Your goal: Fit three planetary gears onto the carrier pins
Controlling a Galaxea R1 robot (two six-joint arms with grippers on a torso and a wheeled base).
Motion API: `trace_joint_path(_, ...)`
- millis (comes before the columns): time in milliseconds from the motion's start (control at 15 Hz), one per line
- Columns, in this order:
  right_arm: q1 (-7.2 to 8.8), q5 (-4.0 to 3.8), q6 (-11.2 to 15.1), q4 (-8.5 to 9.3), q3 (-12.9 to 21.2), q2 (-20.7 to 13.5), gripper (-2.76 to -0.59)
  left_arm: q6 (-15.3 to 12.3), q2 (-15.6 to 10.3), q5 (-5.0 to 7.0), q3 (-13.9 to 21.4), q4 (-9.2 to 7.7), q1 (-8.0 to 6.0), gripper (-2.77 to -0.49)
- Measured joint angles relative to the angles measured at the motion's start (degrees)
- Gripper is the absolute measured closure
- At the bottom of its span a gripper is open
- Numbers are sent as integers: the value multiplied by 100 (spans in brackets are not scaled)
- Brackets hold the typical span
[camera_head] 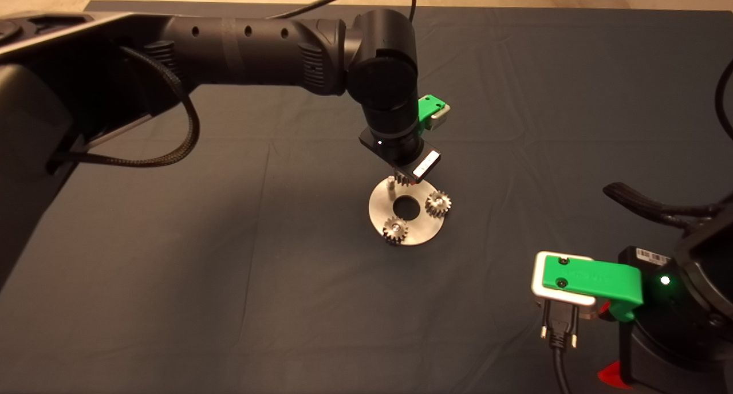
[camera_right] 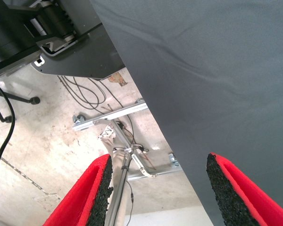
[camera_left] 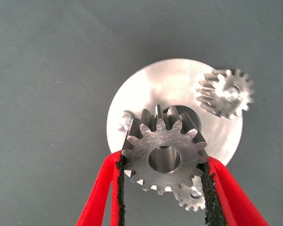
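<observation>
Planetary gears were the job, and two of the three already sat on their pins. One seated gear (camera_head: 439, 202) was at the right side of the disc (camera_head: 424, 229), near the middle of the head view. The other seated gear (camera_head: 395, 230) was at the disc's lower left. The disc lay flat on the dark mat (camera_head: 229, 268).

One bare pin (camera_head: 390, 183) stood at the disc's upper left with nothing on it. That was the last one to fill.

The left gripper (camera_left: 162, 165) hung over the disc and pinched the third gear (camera_left: 164, 149) tight between its red fingers (camera_left: 101, 188). The gear lay flat, with its hole facing down. In the left wrist view the bare pin (camera_left: 126, 117) showed just beside the gear's edge, so the hole looked not yet lined up with it.

The right gripper (camera_right: 155, 188) waited at the lower right of the head view, partly open and holding nothing.

So most of the task looked done. What seemed left was to line up the last gear and slide it down.
</observation>
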Motion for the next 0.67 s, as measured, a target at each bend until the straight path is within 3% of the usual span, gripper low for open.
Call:
trace_joint_path(267, 35, 0, 0, 0, 0, 0, -147, 3, -1, 27, -22, 155, 9, -83)
trace_joint_path(533, 33, 0, 0, 0, 0, 6, -147, 8, -1, 35, -22, 161, 214, -83)
trace_joint_path(667, 35, 2, 0, 0, 0, 20, -147, 8, -1, 39, -24, 197, 208, -83)
